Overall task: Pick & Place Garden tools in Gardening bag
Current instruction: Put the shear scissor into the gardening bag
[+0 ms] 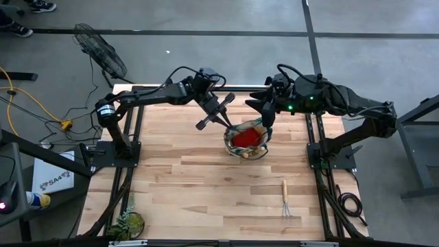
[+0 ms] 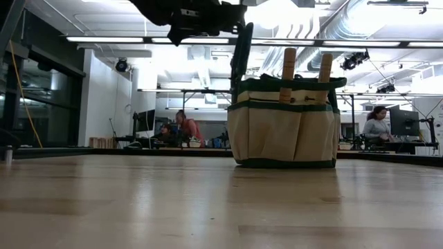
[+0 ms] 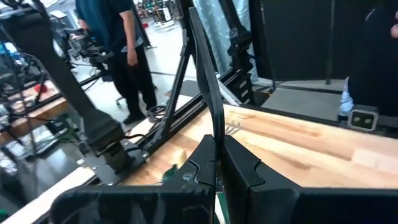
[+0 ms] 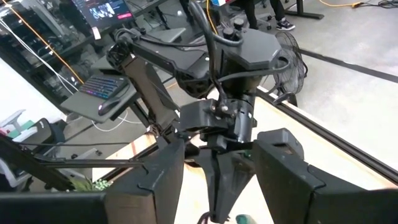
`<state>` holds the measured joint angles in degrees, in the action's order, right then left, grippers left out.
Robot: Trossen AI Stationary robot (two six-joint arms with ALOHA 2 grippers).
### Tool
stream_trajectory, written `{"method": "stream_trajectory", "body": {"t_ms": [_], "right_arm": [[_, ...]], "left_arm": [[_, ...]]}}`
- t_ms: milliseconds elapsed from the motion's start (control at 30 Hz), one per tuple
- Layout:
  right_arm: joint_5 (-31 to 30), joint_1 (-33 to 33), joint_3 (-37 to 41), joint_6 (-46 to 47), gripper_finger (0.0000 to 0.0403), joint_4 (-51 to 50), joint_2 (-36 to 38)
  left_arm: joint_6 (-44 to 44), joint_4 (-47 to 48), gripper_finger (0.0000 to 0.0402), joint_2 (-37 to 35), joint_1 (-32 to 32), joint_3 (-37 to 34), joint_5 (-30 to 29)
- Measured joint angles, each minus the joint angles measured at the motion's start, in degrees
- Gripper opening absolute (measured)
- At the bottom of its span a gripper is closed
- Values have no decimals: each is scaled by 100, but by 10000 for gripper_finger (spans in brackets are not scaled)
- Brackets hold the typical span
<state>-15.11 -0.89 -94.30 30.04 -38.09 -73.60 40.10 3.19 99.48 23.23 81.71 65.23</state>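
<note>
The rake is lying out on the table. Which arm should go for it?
Right. The hand rake lies on the right arm's side, and the right gripper is open by the gardening bag; the left gripper is shut on the bag's strap.

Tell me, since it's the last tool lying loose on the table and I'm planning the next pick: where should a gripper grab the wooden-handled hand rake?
Grip the wooden-handled hand rake by its wooden handle, near the middle, coming straight down from above. It lies flat on the bare wooden table, handle toward the tan canvas gardening bag, tines away. The straight handle suits fingers closing across it; the thin tines don't.
</note>
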Motion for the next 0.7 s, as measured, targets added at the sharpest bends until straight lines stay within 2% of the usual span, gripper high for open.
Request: {"method": "stream_trajectory", "body": {"t_ms": [167, 433, 700], "right_arm": [[0, 0, 0, 13, 183, -15, 0], [-6, 0, 0, 15, 183, -50, 0], [-170, 2, 0, 13, 183, -72, 0]], "left_arm": [[-2, 375, 0, 0, -1, 0, 254], [4, 798, 0, 4, 2, 0, 1088], [208, 1001, 0, 4, 4, 2, 911]]}}
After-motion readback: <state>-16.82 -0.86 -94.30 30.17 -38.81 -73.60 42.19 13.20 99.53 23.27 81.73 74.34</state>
